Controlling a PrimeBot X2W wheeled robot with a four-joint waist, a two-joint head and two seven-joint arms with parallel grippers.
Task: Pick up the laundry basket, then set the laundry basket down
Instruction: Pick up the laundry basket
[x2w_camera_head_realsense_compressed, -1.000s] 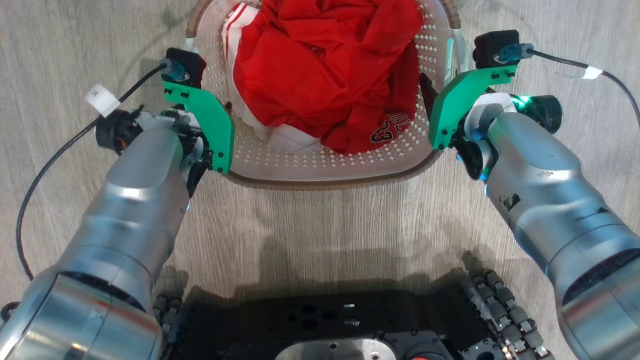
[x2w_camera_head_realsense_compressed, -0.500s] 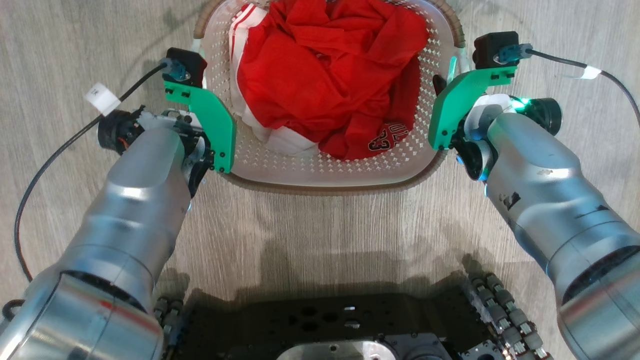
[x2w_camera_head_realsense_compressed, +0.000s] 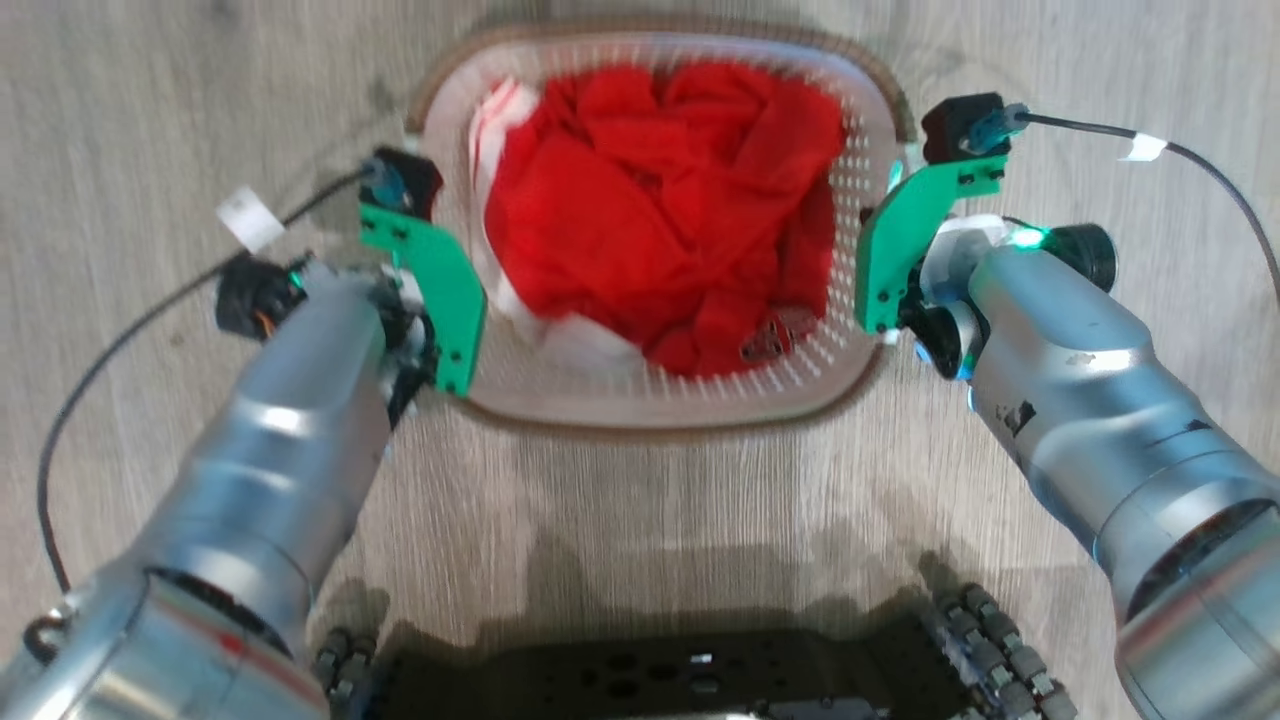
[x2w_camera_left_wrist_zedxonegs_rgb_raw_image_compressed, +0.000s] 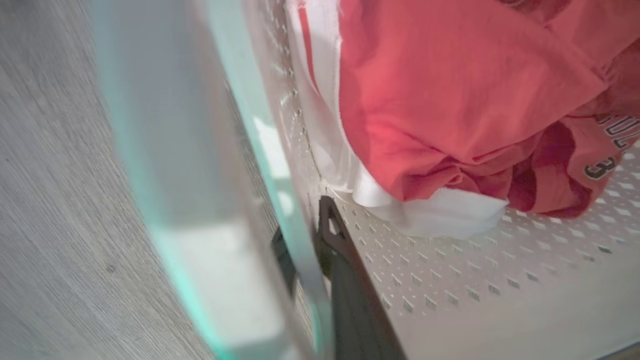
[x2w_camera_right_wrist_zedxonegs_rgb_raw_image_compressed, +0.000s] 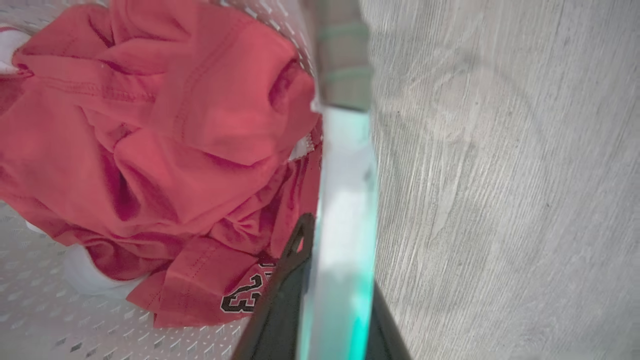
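White laundry basket (x2w_camera_head_realsense_compressed: 640, 398) was pinched on both sides by left end effector (x2w_camera_left_wrist_zedxonegs_rgb_raw_image_compressed: 305, 226) and right end effector (x2w_camera_right_wrist_zedxonegs_rgb_raw_image_compressed: 336, 250), with lift under way and set-down seemingly to come.

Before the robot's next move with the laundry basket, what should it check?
1. Left gripper pinches the white perforated plastic laundry basket with brown rim, a finger on each side of its wall: ok.
2. Right gripper pinches the opposite wall likewise: ok.
3. Red clothes sit inside the rim: ok.
4. Robot's black base stands apart from the basket: ok.
5. Basket level: cannot tell, head view blurred.
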